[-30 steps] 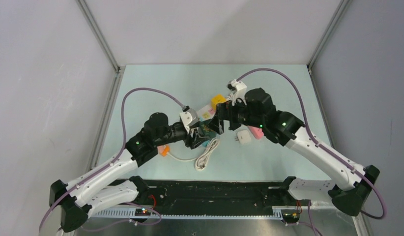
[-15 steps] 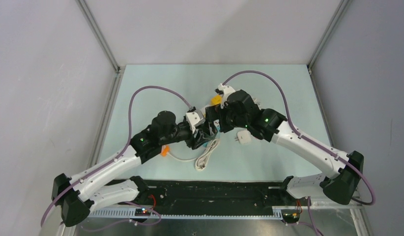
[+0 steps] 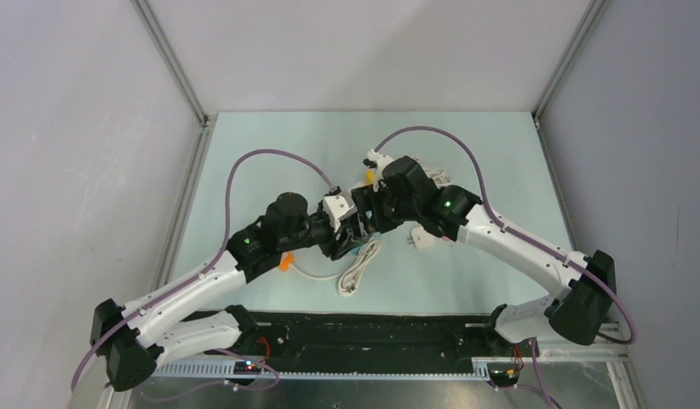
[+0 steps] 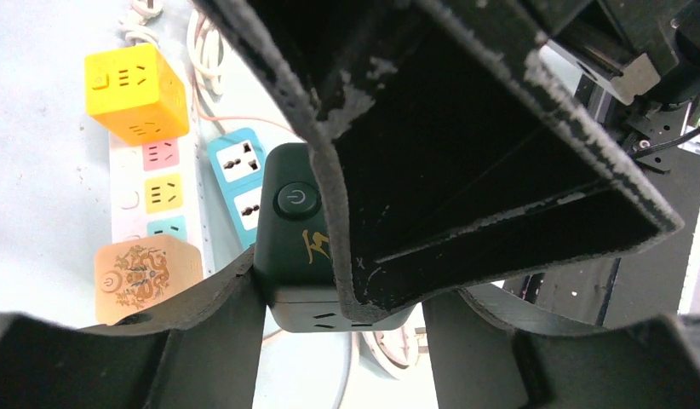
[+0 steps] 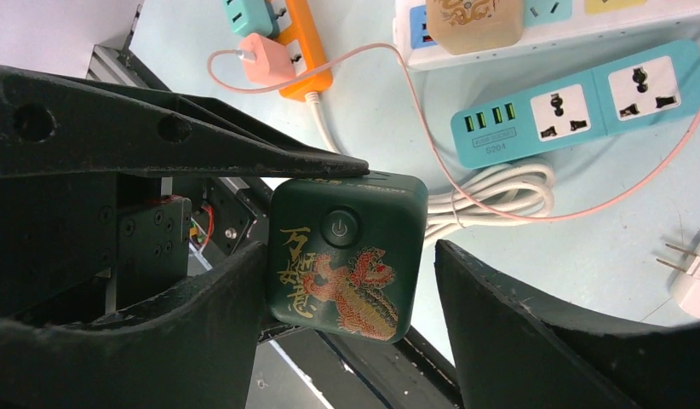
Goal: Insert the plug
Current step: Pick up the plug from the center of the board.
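The plug is a dark green cube with a power button and a red-gold dragon. It also shows in the left wrist view. My left gripper is shut on the green cube and holds it above the table; one of its fingers lies along the cube's top edge. My right gripper is open around the same cube: its left finger touches the cube's side, and its right finger stands a small gap away. In the top view both grippers meet mid-table, left, right, and the cube is hidden.
Below lie a teal power strip, a white power strip with a yellow cube and a tan dragon cube, an orange strip with a pink plug, a coiled white cable and a loose white plug.
My right arm has swung left and its open gripper has closed in around the cube held by the left gripper. The left gripper has moved slightly down.
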`<state>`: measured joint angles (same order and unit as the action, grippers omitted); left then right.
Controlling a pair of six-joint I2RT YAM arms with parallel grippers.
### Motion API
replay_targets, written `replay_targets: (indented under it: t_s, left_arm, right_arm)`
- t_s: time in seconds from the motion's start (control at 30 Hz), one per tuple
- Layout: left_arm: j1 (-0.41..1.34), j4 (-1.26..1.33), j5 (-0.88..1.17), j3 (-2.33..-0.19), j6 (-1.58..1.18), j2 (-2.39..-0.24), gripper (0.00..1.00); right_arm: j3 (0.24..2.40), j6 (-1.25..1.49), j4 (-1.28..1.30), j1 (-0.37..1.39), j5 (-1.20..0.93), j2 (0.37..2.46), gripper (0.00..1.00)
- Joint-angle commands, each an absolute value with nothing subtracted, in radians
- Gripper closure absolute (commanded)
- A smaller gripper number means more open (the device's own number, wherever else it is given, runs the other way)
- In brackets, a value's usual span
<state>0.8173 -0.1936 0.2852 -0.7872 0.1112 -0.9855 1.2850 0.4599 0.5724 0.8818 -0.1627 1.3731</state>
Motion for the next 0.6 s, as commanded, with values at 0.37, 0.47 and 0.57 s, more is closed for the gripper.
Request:
replay_targets:
  t_s: [0.37,0.47,0.57]
  left_arm:
    - [0.826,-0.106,0.274,-0.878,0.117,-1.012,1.0]
    - [0.828,-0.104,0.281,-0.871,0.123,-1.005,1.0]
    - [0.829,-0.105,0.296,-0.849,0.136,-0.987,1.0]
  right_arm:
    - [1.321,0.48,0.594,0.92,-0.149,1.44,0.16]
    - [1.308,0.509,0.56,0.911,-0.166,1.436,0.17]
    - [1.295,0.544,0.53,0.897,-0.18,1.419,0.18]
